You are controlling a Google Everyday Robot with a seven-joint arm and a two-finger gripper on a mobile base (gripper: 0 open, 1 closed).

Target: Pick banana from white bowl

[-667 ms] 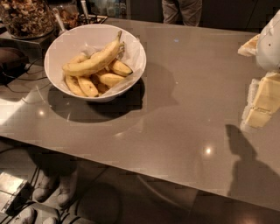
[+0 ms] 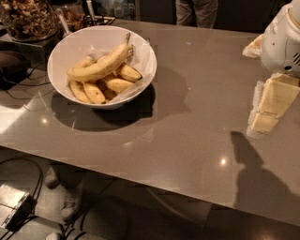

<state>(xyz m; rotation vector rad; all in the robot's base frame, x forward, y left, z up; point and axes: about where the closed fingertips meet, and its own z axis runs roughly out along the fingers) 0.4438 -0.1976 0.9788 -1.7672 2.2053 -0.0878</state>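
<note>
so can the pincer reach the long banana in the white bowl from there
Probably yes: the banana lies topmost in the white bowl, and nothing stands between it and the pincer, off at the right.

Looks down on glossy grey table, lit from above (small glints on top). Dark floor beneath, with shoes and metal box. Nut jar far left, someone's legs behind. Gripper at right edge, over table.
</note>
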